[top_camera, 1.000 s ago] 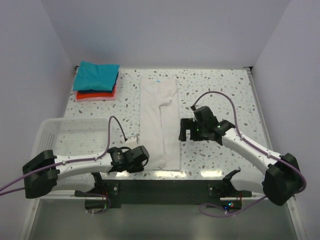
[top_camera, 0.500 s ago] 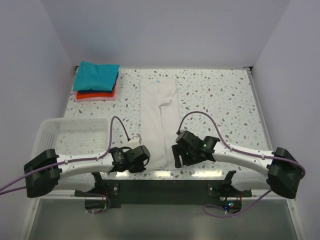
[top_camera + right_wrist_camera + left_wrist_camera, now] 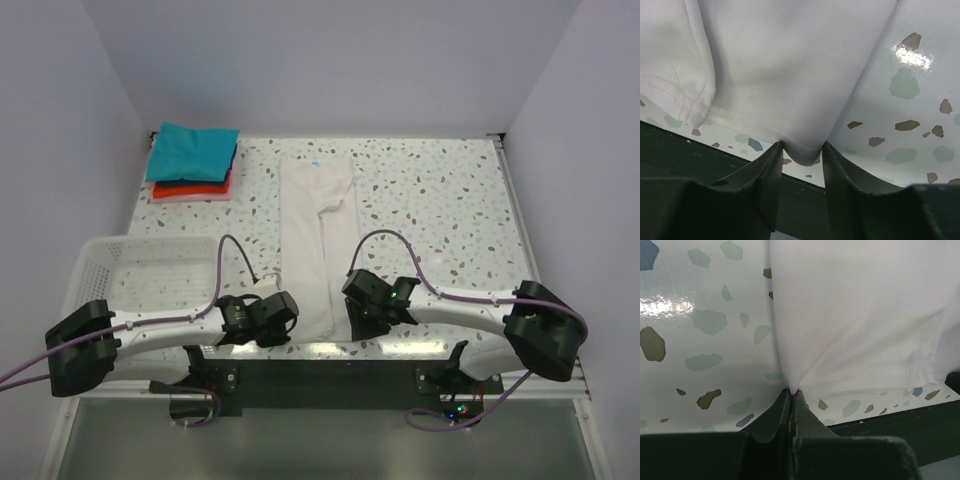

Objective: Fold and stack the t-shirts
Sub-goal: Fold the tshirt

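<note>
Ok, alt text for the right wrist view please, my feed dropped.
A hem corner of the white t-shirt sits between the parted fingers of the right gripper. Speckled table shows to the right, its dark edge below.

The left arm and right arm share one build: smooth white link shells joined by black, blocky joint housings. The bulkiest housings show at the lower left and lower right of the top view. A thin purple cable arcs off the left arm, and a second cable off the right. Tiny green lights dot the right wrist's black body. A black base plate spans the bottom centre. Seen close, the left fingers and right fingers are matte dark-grey wedges.
</note>
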You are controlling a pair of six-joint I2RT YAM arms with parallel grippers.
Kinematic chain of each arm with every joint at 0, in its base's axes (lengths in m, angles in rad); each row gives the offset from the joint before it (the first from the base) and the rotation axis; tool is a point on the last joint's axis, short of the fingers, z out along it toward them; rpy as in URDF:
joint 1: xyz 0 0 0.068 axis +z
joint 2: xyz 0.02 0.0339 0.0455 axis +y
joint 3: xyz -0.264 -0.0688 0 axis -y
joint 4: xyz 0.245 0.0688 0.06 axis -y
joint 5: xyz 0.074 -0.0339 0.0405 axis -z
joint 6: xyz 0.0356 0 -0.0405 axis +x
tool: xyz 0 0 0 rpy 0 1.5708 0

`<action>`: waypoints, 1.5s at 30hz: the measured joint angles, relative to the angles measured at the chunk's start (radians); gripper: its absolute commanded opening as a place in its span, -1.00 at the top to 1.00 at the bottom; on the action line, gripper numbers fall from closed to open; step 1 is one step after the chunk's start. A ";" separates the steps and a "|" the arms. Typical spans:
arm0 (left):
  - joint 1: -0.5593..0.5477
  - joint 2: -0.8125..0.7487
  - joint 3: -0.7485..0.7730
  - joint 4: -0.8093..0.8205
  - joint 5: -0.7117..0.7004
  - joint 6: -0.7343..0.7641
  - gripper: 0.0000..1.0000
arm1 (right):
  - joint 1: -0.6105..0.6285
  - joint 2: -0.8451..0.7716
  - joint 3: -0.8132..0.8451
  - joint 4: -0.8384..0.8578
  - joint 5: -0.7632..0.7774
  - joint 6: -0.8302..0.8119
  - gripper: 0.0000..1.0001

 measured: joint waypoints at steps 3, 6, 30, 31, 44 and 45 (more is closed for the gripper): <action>0.000 -0.001 -0.001 0.000 0.003 -0.008 1.00 | 0.000 0.000 -0.008 0.010 -0.005 0.012 0.49; 0.000 -0.002 -0.003 0.000 0.008 -0.015 1.00 | 0.000 -0.005 -0.019 0.019 -0.008 0.027 0.74; -0.058 -0.141 0.027 -0.140 0.014 -0.051 1.00 | 0.009 -0.314 -0.125 -0.031 -0.021 0.082 1.00; -0.059 -0.142 0.047 -0.149 -0.004 -0.051 1.00 | 0.009 -0.317 -0.111 -0.040 -0.007 0.078 1.00; 0.072 -0.085 0.246 -0.163 -0.159 0.047 1.00 | -0.114 -0.237 0.109 -0.053 0.124 -0.086 1.00; 0.100 -0.082 0.246 -0.154 -0.159 0.066 1.00 | -0.132 -0.225 0.121 -0.049 0.122 -0.101 1.00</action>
